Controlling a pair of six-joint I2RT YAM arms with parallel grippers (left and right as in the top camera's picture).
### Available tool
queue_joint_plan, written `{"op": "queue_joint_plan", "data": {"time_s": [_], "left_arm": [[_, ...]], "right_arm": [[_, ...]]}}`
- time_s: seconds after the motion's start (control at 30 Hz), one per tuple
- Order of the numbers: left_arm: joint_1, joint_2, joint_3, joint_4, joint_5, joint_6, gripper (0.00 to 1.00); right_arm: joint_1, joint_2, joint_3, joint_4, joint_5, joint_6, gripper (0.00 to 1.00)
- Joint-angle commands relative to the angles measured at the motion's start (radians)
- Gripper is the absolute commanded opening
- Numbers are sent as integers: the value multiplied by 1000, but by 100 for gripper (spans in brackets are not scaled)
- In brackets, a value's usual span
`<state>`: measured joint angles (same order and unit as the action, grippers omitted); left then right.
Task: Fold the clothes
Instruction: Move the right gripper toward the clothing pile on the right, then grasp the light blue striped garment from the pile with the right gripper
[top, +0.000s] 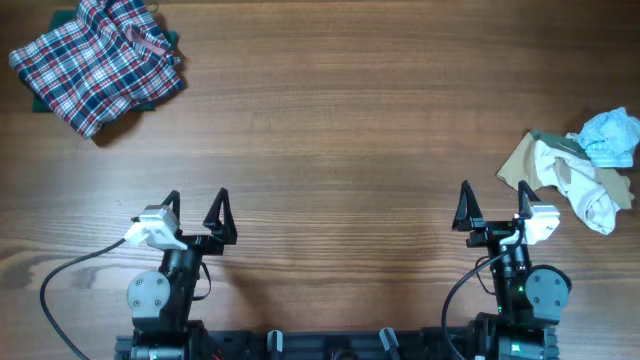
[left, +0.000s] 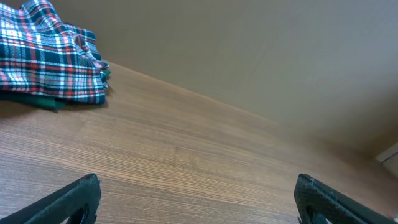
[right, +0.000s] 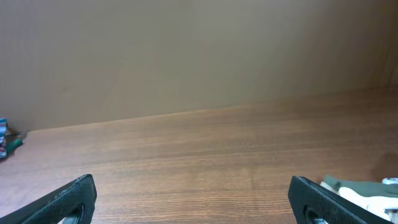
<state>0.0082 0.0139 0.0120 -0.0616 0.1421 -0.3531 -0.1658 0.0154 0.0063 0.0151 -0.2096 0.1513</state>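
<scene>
Pile of clothes (top: 575, 175) crumpled near the right hand (top: 493, 190), plaid garment (top: 100, 65) well apart from it; that hand and the left hand (top: 196, 196) wide open, empty; risk: tangled heap yields several garments per pinch

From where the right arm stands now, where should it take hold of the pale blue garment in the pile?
Probably a raised fold on its far right part, coming from above: the pale blue garment lies crumpled at the far corner of the pile, touching the white garment, so the open right gripper would catch it alone there.
</scene>
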Motion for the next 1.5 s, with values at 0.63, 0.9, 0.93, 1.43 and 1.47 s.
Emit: {"op": "queue_joint_plan", "data": {"time_s": [0.63, 0.9, 0.93, 1.43, 1.47], "left_arm": [[-5, -5, -6, -3, -13, 17, 100], [-5, -5, -6, -3, -13, 17, 100], [-5, -5, -6, -3, -13, 17, 100], [-5, -5, -6, -3, -13, 17, 100], [-5, -5, -6, -3, -13, 17, 100]], "right_arm": [[-4, 50, 201, 282, -213, 248, 99], [-4, 495, 529, 16, 21, 99, 100], [-4, 558, 571, 7, 33, 90, 100], [-243, 1397, 1207, -305, 104, 32, 100], [-267, 1397, 1206, -291, 114, 32, 100]]}}
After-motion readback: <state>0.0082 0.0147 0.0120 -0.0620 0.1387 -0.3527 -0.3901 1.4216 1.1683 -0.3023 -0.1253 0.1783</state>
